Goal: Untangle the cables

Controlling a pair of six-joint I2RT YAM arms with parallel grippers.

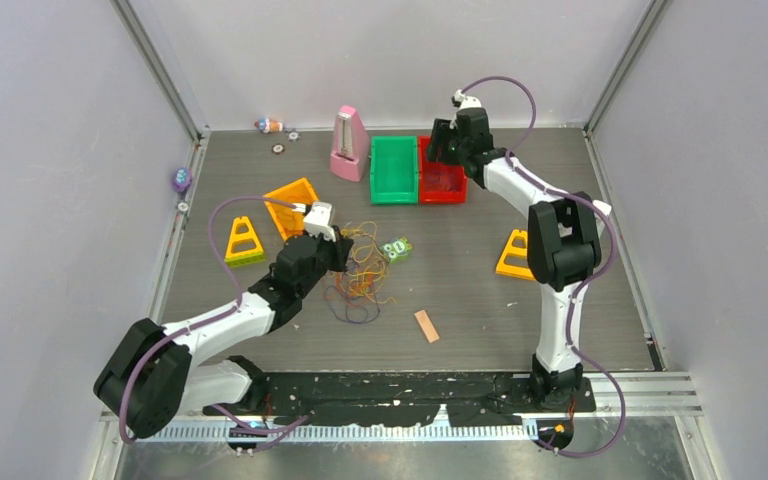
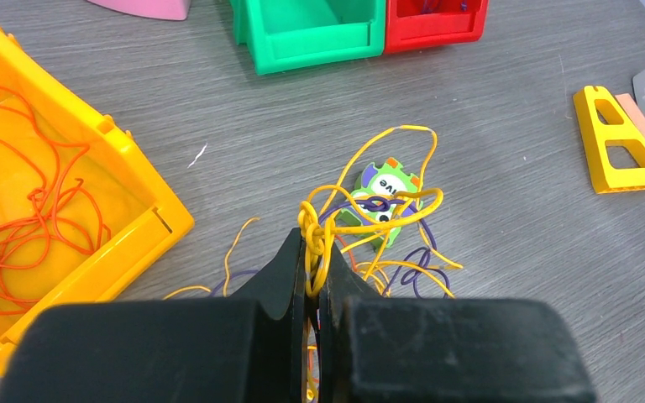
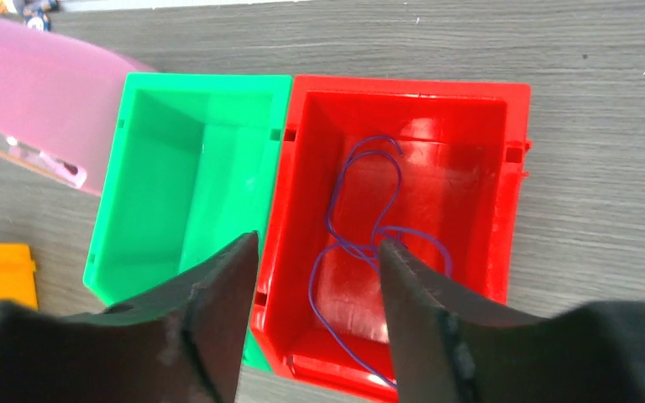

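Cables [image 2: 311, 220] are pinched by the left gripper [image 2: 312, 248]; the right gripper [image 3: 317, 243] is spread over a purple cable [image 3: 333, 214] in a red bin [image 3: 403, 81].

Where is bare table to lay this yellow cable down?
Free: grey tabletop between the green toy and the right yellow triangular frame; also right of the tan block. Crowded: the cable tangle beside the orange bin.

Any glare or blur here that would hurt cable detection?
Top external: even light; tangle of thin orange, yellow and purple cables small, barely resolved. Left wrist: yellow cable sharp, black fingers close to lens soft. Right wrist: glare patches inside red plastic bin, purple cable legible.
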